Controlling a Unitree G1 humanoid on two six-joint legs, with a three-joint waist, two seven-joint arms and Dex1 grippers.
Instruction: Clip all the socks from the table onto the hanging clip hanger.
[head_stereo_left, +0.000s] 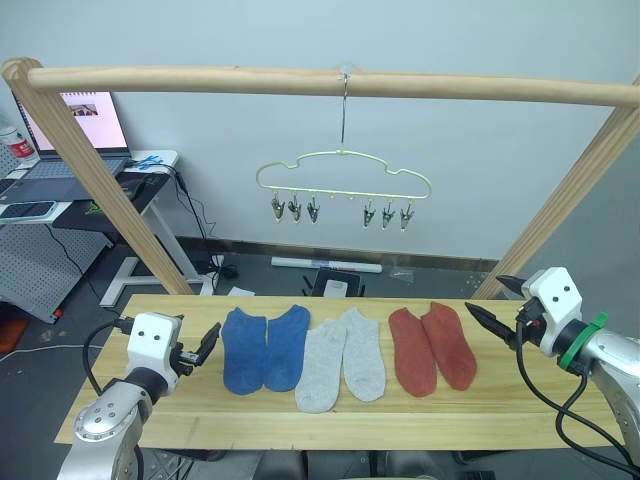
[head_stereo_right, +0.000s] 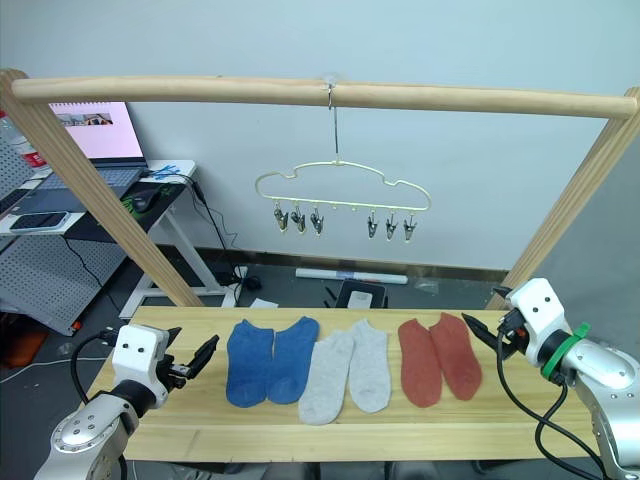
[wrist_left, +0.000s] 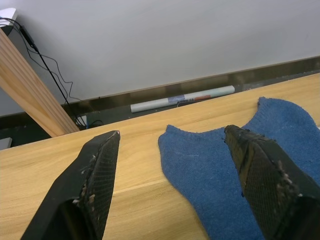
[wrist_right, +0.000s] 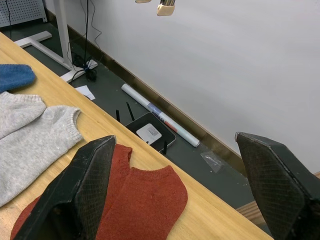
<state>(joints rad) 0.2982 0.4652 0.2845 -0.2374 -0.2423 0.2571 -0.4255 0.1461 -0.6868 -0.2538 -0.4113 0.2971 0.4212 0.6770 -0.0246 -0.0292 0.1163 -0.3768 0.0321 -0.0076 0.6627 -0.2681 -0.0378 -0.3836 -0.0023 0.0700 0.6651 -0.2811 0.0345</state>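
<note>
Socks lie in a row across the middle of the table (head_stereo_left: 150, 425), all six flat on the pale planks and none lifted yet, so the task looks to be at its very start: the first pick has not been made. Nearest, at about 8 o'clock in the head view, the left gripper (head_stereo_left: 210, 340) hovers low over the wood with its fingers spread, just beside the blue pair (head_stereo_left: 264, 346); in its wrist view the blue knit lies between the two black fingers. At 4 o'clock the right gripper (head_stereo_left: 495, 305) also stands spread apart, close to the outer edge of the rust-red pair (head_stereo_left: 432, 346) but not touching it. The light grey pair (head_stereo_left: 340, 358) sits between the other two, its edge meeting the blue pair but not the rust-red.

Farther back, at 12 o'clock, the clip hanger (head_stereo_left: 343, 172) hangs by its hook from the wooden pole (head_stereo_left: 330, 80), its six small clips (head_stereo_left: 340, 210) all bare.

Next, I judge, one gripper must come down on a sock's cuff edge, pinch a single layer without dragging its neighbour, and raise it to a clip; the other arm may be needed to press that clip open.
</note>
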